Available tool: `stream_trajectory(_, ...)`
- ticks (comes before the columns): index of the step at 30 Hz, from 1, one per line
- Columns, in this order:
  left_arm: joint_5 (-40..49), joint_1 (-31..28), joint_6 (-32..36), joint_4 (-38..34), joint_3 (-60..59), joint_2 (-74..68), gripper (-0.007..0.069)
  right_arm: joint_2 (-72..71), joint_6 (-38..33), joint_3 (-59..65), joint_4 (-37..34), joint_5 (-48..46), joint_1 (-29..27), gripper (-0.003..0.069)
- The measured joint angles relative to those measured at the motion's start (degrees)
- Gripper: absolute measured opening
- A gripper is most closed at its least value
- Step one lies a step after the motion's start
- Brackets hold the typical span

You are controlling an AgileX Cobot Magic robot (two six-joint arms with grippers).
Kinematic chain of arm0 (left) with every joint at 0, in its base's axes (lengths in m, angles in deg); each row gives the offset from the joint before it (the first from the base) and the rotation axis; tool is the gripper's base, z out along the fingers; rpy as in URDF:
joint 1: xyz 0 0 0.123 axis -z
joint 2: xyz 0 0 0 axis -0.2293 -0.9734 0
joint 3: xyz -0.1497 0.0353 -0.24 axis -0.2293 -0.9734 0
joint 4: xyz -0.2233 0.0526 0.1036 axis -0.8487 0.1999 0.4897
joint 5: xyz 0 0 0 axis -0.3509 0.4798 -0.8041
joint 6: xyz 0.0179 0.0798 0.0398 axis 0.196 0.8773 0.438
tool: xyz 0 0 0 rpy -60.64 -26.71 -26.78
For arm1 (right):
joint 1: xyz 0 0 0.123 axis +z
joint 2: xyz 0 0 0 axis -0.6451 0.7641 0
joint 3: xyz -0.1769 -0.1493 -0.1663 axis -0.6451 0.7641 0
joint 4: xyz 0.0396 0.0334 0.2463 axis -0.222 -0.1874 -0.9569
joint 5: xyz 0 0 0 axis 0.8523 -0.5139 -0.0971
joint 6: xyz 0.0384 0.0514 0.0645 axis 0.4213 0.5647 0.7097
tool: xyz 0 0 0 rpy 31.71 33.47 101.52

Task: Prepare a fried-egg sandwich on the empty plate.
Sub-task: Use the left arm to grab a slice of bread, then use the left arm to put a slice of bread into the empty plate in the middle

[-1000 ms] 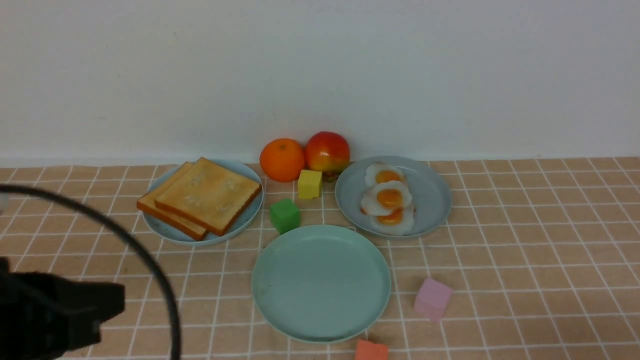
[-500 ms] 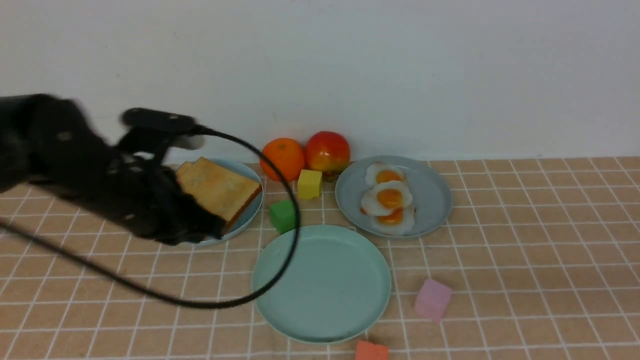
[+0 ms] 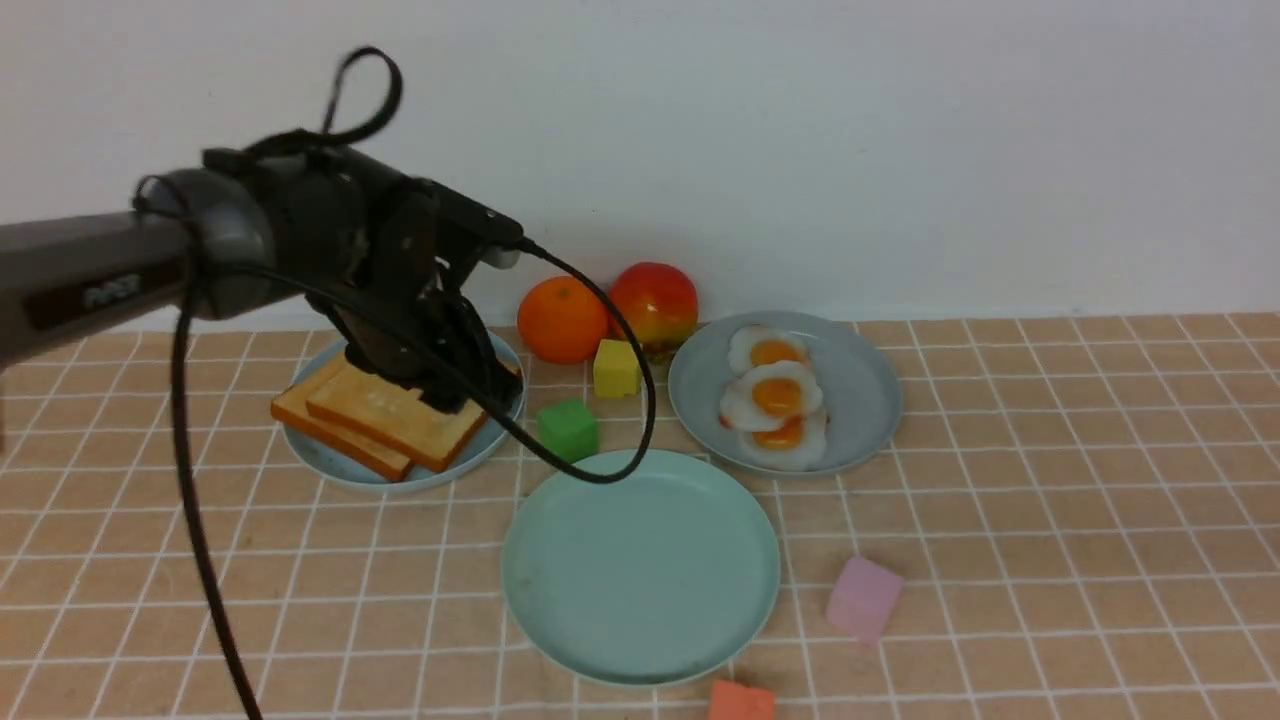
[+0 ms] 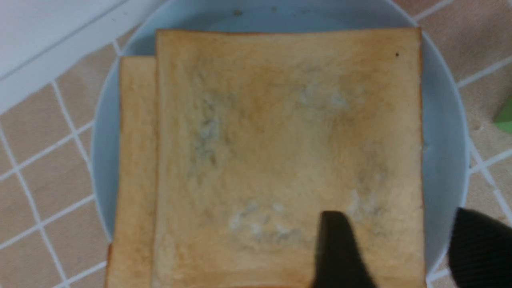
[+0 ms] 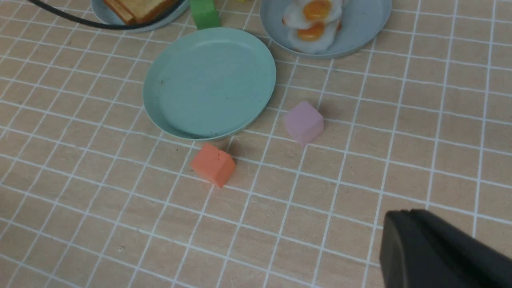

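Left gripper (image 4: 400,216) spread open over top toast slice (image 4: 280,140) on pale-blue plate (image 4: 444,120); right gripper (image 5: 398,230) clenched, holding nothing

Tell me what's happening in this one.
The left fingers are open over the toast stacked on the pale blue plate, straddling the top slice's edge, nothing gripped yet. The mint plate is empty, and the eggs sit on the grey plate. The right fingers are shut, holding nothing.

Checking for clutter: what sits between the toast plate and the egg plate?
A green cube and, farther back, a yellow cube, clear in the front view.
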Motion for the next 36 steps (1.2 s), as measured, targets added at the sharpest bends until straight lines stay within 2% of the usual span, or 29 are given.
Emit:
stream_trajectory(4, -0.98, 0.00, 0.00, 0.19, 0.06, -1.51, 0.0530, 0.00, 0.00, 0.00, -0.63, 0.00, 0.00, 0.0001)
stream_trajectory(10, -2.63, 0.00, 0.00, 2.04, 0.17, -4.83, 0.0548, 0.00, 0.00, 0.00, -2.57, 0.90, 0.00, 0.0007)
stream_trajectory(14, -2.43, 0.00, 0.00, 3.55, 0.80, -6.31, 0.0493, 0.00, 0.00, 0.00, -2.77, 1.16, 0.00, 0.0009)
stream_trajectory(18, -1.86, 0.00, 0.00, 3.93, 1.04, -6.45, 0.0375, 0.00, 0.00, 0.00, -2.77, 1.16, 0.00, 0.0013)
stream_trajectory(24, -0.68, 0.00, 0.00, 2.84, 0.91, -4.32, 0.0351, 0.00, 0.00, 0.00, -2.77, 1.16, 0.00, 0.0018)
stream_trajectory(25, -0.39, 0.00, 0.00, 2.29, 0.69, -3.15, 0.0321, 0.00, 0.00, 0.00, -2.77, 1.16, 0.00, 0.0018)
stream_trajectory(28, 1.17, 0.00, 0.00, 0.26, 0.46, 2.79, 0.0150, 0.00, 0.00, 0.00, -2.77, 1.18, 0.00, 0.0022)
stream_trajectory(30, 2.79, 0.29, 0.00, -1.68, 0.46, 6.52, 0.0122, 0.00, 0.00, 0.00, -2.77, 1.29, 0.00, 0.0022)
stream_trajectory(33, 4.40, 1.99, 4.29, -4.86, -0.73, 12.30, 0.0132, 0.00, 0.00, 0.00, -2.77, 1.44, 0.00, 0.0023)
stream_trajectory(36, 3.20, 8.56, 14.28, -9.44, -7.19, 18.81, 0.0134, -0.03, 0.00, 0.00, -2.77, 1.44, 0.00, 0.0027)
